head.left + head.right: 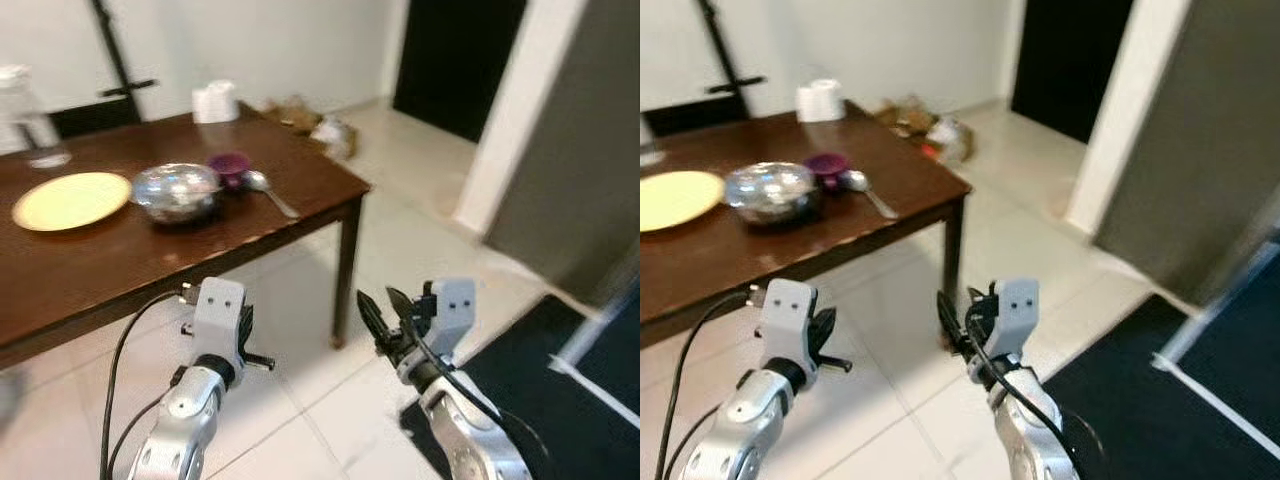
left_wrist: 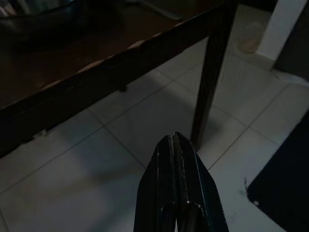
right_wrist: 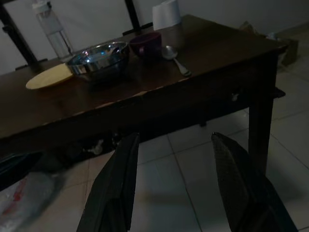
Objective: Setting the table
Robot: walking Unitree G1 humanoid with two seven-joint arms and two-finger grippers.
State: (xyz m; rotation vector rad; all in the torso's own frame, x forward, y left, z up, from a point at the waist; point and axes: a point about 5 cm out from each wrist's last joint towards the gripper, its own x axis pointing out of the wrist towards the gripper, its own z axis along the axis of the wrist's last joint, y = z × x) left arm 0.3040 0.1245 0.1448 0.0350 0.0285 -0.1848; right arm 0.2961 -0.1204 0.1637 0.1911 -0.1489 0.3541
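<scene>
Dark wooden table (image 1: 120, 265), spoon (image 1: 268, 190) handle pointing toward near edge

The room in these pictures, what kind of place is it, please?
Probably a dining area in a home. A dark wooden table stands on a pale tiled floor and carries a yellow plate, a metal bowl and a spoon. A dark doorway opens behind.

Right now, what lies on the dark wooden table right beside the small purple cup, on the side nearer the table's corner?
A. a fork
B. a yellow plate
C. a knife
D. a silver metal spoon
D: a silver metal spoon lies next to the small purple cup on the dark wooden table, its handle pointing toward the table's near edge; the shiny steel bowl and the round yellow plate sit on the cup's other side.
</scene>
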